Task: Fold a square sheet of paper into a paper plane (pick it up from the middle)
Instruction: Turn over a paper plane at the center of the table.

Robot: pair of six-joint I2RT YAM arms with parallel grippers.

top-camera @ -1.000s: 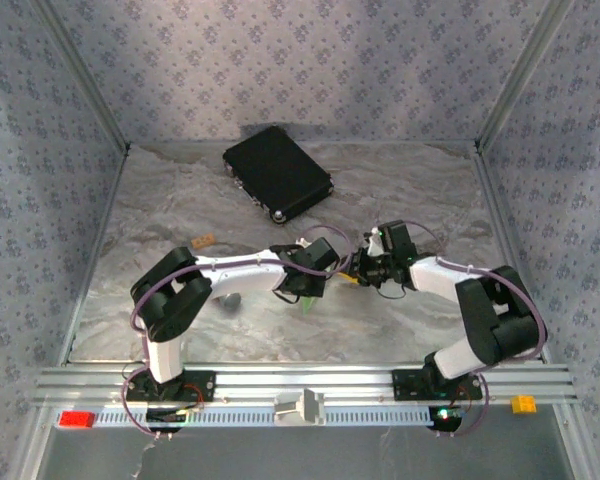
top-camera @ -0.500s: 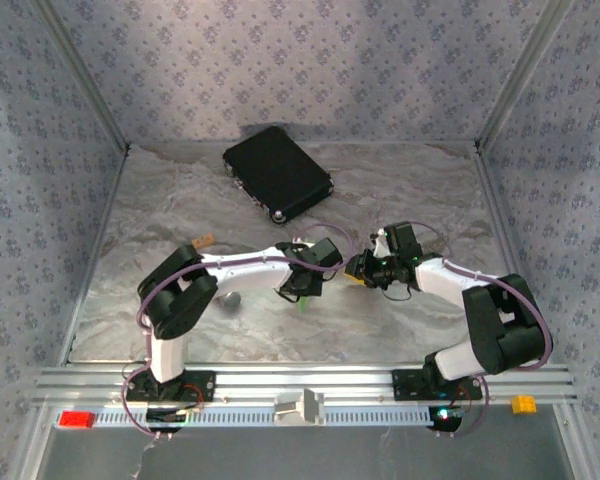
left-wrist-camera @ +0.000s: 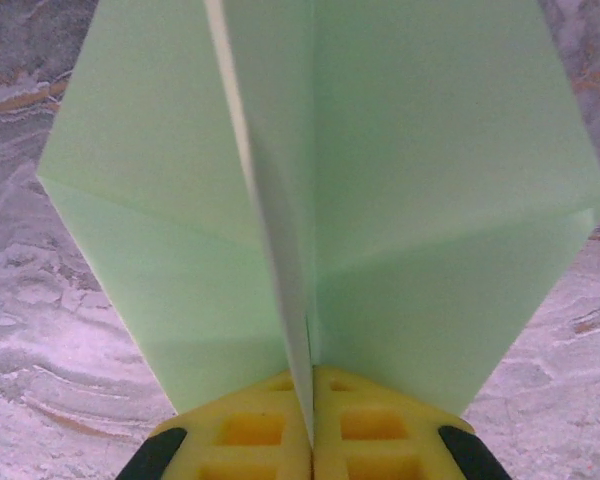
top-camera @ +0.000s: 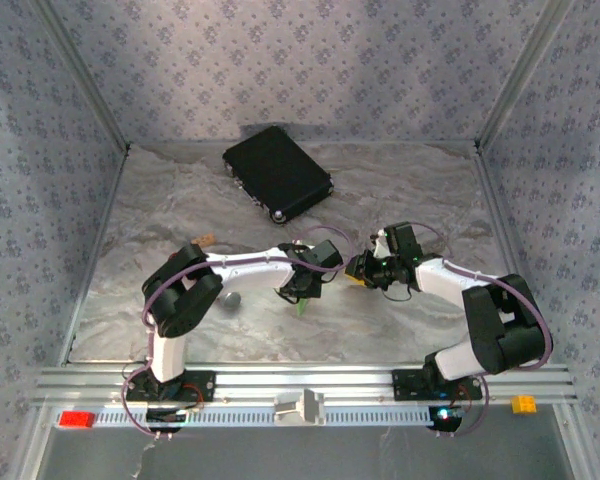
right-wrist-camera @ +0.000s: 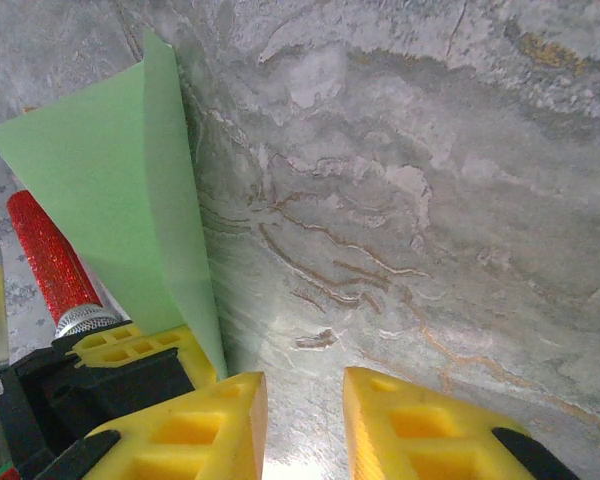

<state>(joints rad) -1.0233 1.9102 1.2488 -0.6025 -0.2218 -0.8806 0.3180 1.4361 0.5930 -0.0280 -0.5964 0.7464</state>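
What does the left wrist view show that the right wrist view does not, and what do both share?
Left wrist view alone: the centre crease of the green paper, with a wing spreading to each side. Right wrist view alone: the right gripper, open with nothing between its fingers, and a red-handled tool beside the paper. Shared: the green paper, the left gripper shut on it, and the marble table.

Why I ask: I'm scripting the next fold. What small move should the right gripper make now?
Probably ease the right gripper sideways onto the folded light-green paper sheet: its jaws stand open and empty beside the sheet's free edge, while the left gripper is shut on the centre crease.
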